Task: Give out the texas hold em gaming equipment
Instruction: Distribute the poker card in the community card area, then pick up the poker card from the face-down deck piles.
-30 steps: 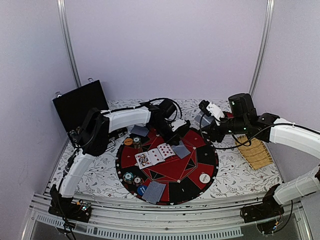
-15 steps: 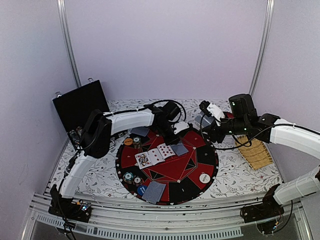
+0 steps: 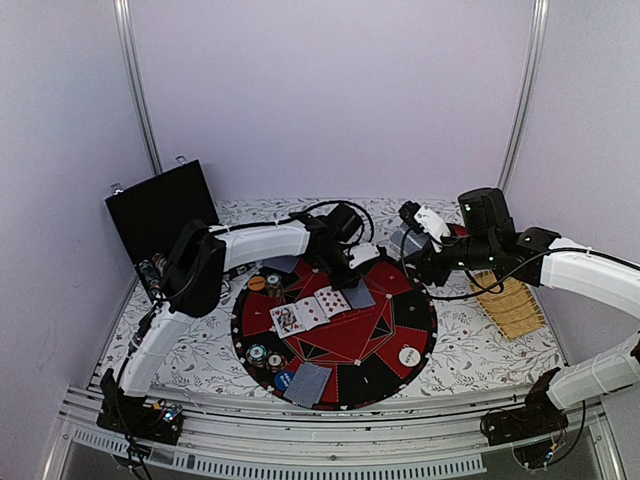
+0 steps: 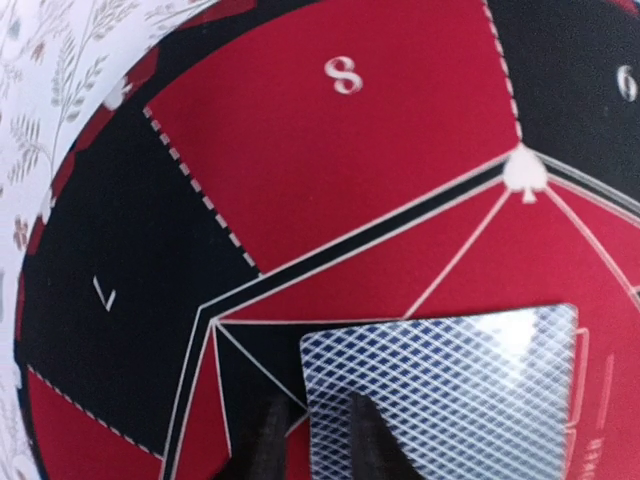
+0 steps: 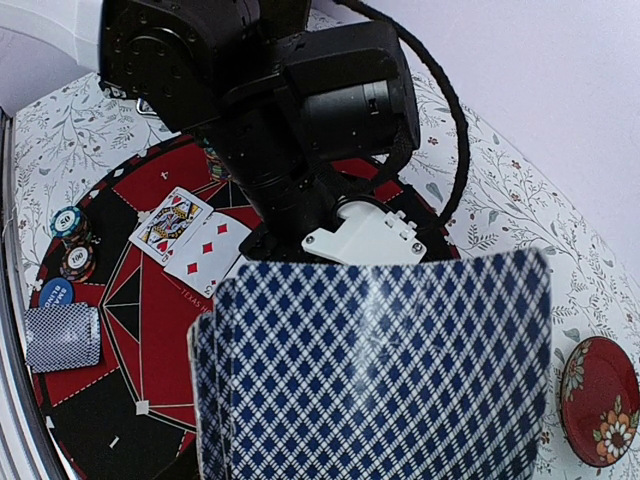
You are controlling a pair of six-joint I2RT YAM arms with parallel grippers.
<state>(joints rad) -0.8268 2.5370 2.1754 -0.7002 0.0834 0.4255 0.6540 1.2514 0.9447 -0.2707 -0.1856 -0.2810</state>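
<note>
left gripper (image 3: pixel 353 266) has shifted slightly over the mat – its fingers (image 4: pixel 268 440) sit narrowly parted, gripping nothing, just above the corner of a face-down card (image 4: pixel 440 390). that card lies flat on the red and black mat (image 4: pixel 330 150), near the panel marked 8. right gripper (image 3: pixel 411 243) clamps a fanned deck (image 5: pixel 380 370) over the mat's far rim. judged step: dealing cards – next, the left probably must pinch 1 card from the deck and carry it to an unfilled seat.

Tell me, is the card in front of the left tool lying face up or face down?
Face down: the card shows its blue lattice back and lies flat on the red felt.
</note>
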